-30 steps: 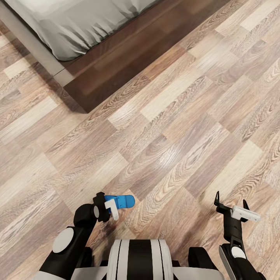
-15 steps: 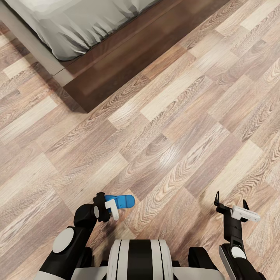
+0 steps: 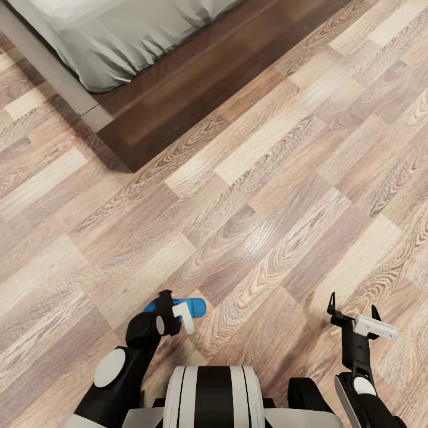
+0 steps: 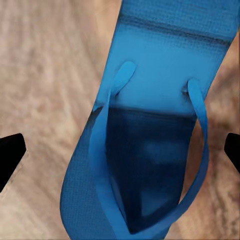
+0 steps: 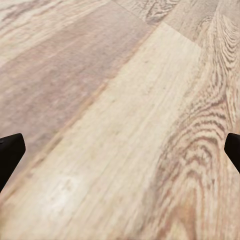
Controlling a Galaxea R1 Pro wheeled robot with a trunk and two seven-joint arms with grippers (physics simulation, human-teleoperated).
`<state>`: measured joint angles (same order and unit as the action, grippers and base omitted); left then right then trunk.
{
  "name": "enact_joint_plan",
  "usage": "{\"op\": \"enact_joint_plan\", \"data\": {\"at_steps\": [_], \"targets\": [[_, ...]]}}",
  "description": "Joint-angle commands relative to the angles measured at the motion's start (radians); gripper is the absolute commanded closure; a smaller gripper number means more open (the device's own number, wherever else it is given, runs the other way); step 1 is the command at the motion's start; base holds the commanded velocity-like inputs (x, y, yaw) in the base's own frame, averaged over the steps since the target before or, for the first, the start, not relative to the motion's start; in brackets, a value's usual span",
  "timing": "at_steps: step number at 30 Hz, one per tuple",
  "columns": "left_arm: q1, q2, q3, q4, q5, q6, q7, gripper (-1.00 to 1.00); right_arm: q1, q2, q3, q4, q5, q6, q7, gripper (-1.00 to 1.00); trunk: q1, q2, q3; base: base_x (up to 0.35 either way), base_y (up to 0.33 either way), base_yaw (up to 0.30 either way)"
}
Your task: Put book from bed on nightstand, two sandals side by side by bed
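1. A bright blue sandal (image 3: 191,307) is seen flat on the wood floor, low in the head view, left of centre, partly hidden. Up close (image 4: 150,130) its thong straps are shown facing up.
2. The bed (image 3: 119,41) corner, pale mattress on dark wood frame, is found upper left.

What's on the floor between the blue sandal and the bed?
Nothing: in the head view, only bare plank floor lies between the sandal and the bed frame.
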<state>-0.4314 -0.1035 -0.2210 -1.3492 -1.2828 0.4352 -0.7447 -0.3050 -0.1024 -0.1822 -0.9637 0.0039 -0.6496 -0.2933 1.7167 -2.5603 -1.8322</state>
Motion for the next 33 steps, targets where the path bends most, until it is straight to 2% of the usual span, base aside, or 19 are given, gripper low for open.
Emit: {"op": "enact_joint_plan", "data": {"at_steps": [1,5,16,27,33], "targets": [[0.0,-0.003,-0.008,0.006,-0.006,0.005,0.006,-1.0,0.0,0.0,0.001,0.0,0.001,-0.002,-0.004,-1.0,0.0,0.0,0.0,0.0,0.0,0.0],[0.0,-0.006,-0.018,0.031,-0.006,0.005,0.026,-1.0,0.0,0.0,0.001,0.0,0.001,-0.002,-0.004,-1.0,0.0,0.0,0.0,0.0,0.0,0.0],[0.0,-0.007,-0.021,0.045,-0.004,0.003,0.03,-1.0,0.0,0.0,0.001,0.0,0.001,-0.002,-0.004,-1.0,0.0,0.0,0.0,0.0,0.0,0.0],[0.0,-0.008,-0.018,0.169,0.006,-0.001,0.051,-1.0,0.0,0.0,0.001,0.0,0.001,-0.002,-0.004,-1.0,0.0,0.0,0.0,0.0,0.0,0.0],[0.0,-0.007,-0.018,0.178,0.006,-0.001,0.053,-1.0,0.0,0.0,0.001,0.0,0.001,-0.002,-0.004,-1.0,0.0,0.0,0.0,0.0,0.0,0.0]]}}
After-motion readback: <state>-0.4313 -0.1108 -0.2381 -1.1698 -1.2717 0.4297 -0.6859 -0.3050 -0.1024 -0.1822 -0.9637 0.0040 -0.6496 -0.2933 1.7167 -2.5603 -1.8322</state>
